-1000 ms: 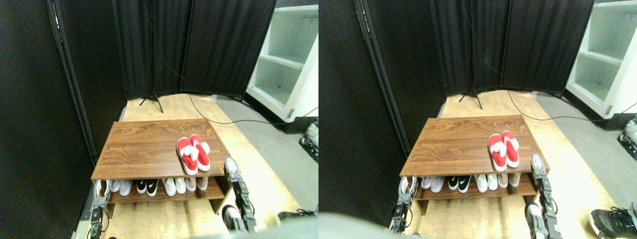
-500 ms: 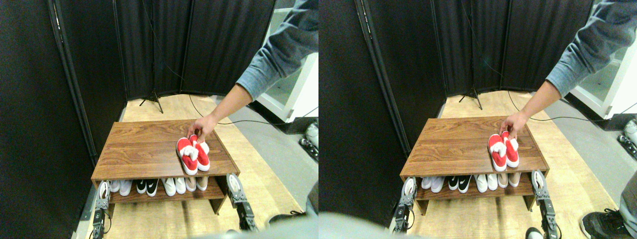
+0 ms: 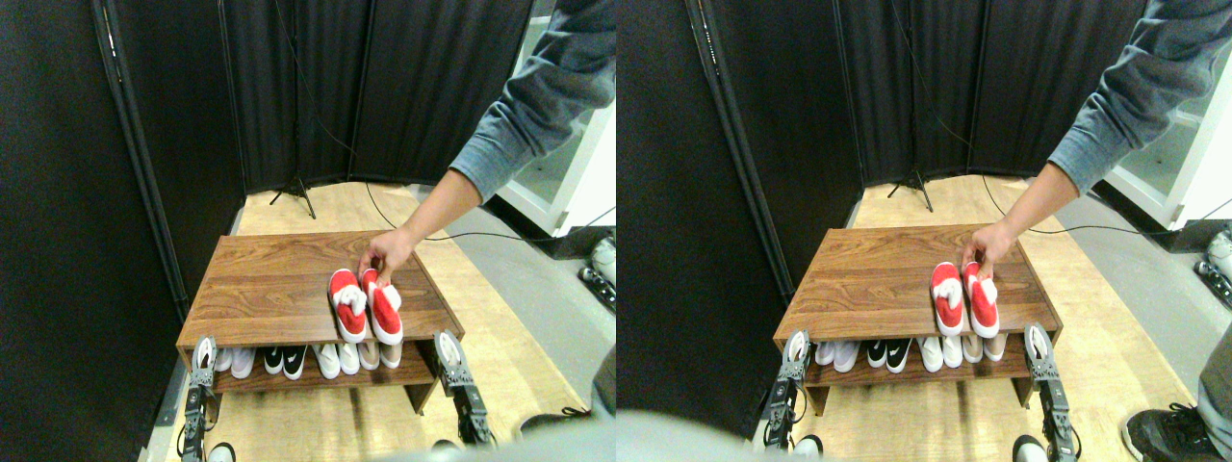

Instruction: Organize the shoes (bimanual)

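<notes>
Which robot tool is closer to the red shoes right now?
Right. The right tool sits just below and right of the red shoes, at the table's front corner; the left tool is off at the opposite front corner.

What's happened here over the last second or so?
A person's hand reached in, took hold of the red shoes and slid them toward the front edge of the wooden rack. The right gripper dropped lower beside the rack. The row of shoes underneath stayed put.
</notes>
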